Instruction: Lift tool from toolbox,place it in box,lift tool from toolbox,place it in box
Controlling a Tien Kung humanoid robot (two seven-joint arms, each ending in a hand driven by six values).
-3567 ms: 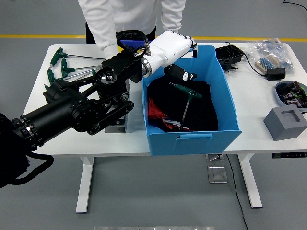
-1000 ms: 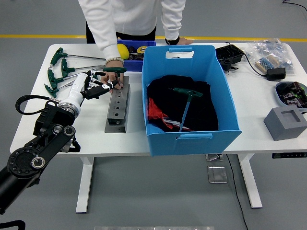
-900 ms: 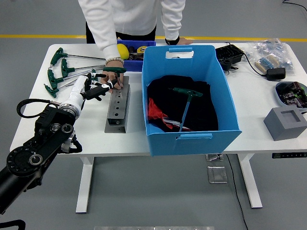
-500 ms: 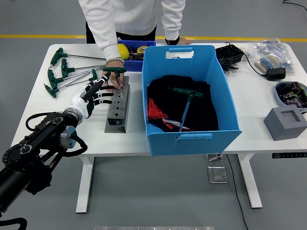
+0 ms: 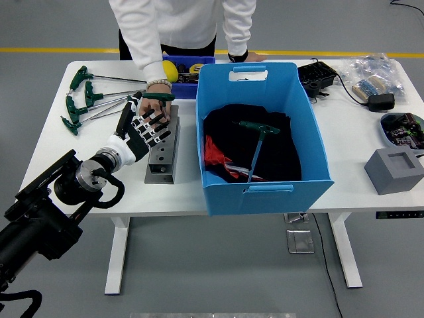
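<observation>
your left hand (image 5: 142, 132) has swung in from the left since half a second ago and now hovers over the grey tool block (image 5: 161, 151), fingers fanned wide, holding nothing. right arm out of view. person's hand (image 5: 156, 108) stays at the block's far end on a green t-handle wrench (image 5: 159, 97); whether its shaft sits in a hole is hard to tell, your fingers cover part of it. one wrench (image 5: 257, 142) already lies in the blue box (image 5: 265, 192) on dark cloth. spare wrenches (image 5: 86, 96) lie at the far left, a small blue bin (image 5: 181, 78) behind the block.
</observation>
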